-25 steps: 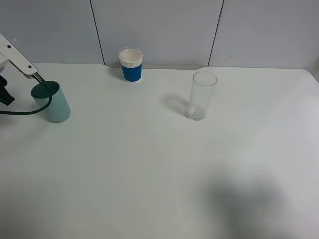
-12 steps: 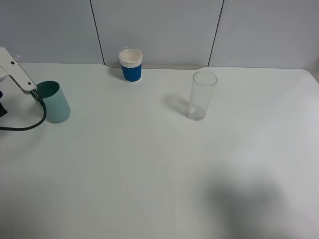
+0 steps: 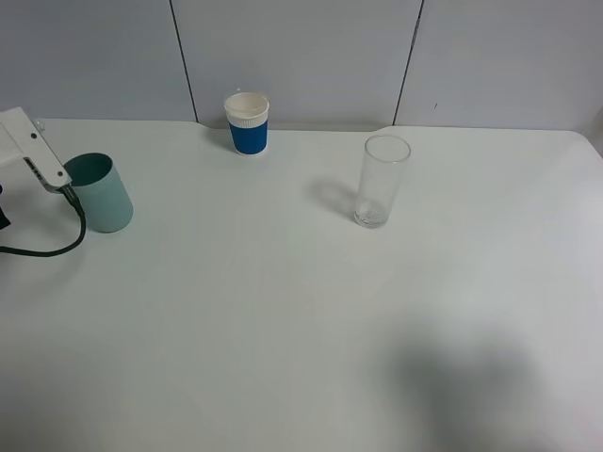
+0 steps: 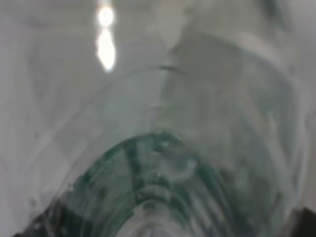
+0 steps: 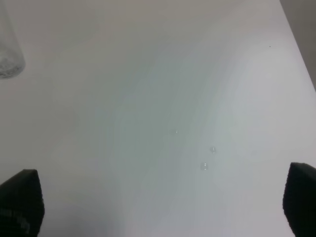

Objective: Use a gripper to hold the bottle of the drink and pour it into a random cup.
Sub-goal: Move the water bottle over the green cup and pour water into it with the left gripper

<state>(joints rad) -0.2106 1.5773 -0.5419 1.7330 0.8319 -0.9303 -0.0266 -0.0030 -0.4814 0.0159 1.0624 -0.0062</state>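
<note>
- Filling the left wrist view, the bottle (image 4: 163, 168) sits in the left gripper (image 4: 165, 224), off the high view, at the cup's (image 3: 99, 193) 9 o'clock.
- Likely light, thin-walled, slick; grip the labelled body, gently.
- Left jaws seem clamped on it; only dark tips show.
- Right gripper (image 5: 160, 197): jaws wide apart, empty.

The left tool (image 3: 33, 155) sits at the left edge of the desk (image 3: 283, 320), with the bottle (image 4: 163, 192) between its jaws. The cup (image 3: 102, 196) stands just to its right. The paper cup (image 3: 247, 124) stands farther right and farther back. The glass (image 3: 382, 184) is well apart, farther right. The right tool (image 5: 160, 202) hangs above the desk, droplets (image 5: 207, 158) below it.
</note>
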